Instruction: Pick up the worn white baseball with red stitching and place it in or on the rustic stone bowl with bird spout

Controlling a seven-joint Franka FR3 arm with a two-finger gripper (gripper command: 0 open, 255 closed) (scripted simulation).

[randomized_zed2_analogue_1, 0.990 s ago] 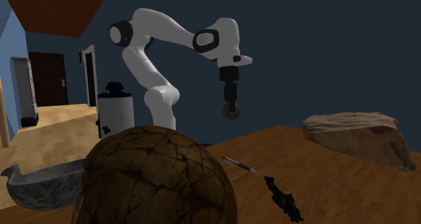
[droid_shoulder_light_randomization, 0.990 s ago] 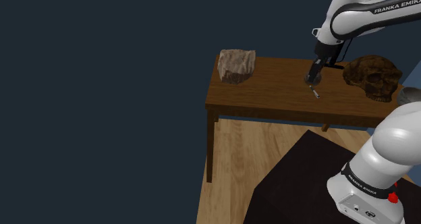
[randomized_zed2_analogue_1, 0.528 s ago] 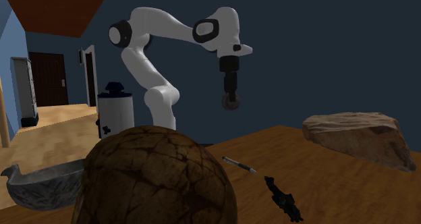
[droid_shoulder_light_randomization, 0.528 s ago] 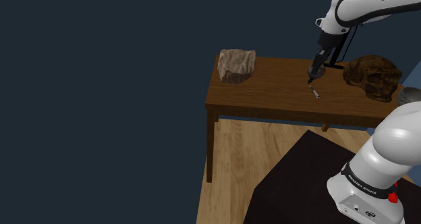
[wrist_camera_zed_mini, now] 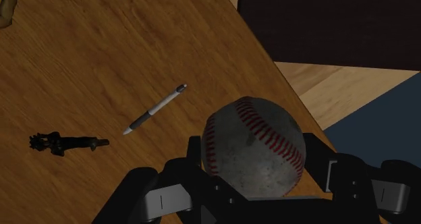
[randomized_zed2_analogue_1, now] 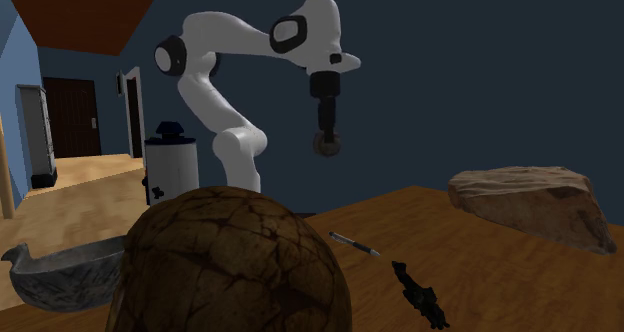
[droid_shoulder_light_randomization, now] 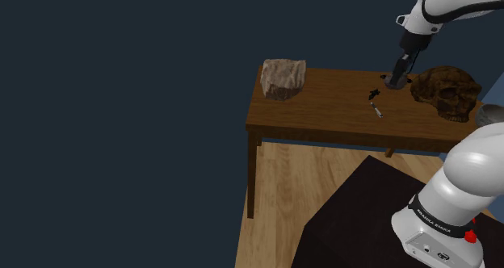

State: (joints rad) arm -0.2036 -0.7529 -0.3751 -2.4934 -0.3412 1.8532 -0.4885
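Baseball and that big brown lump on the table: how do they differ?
The baseball is dirty white with red stitching; the lump is dark brown with a cracked surface. The baseball is clasped in the claw above the table; the lump sits on the table. The baseball is far smaller than the lump. Both are rounded.
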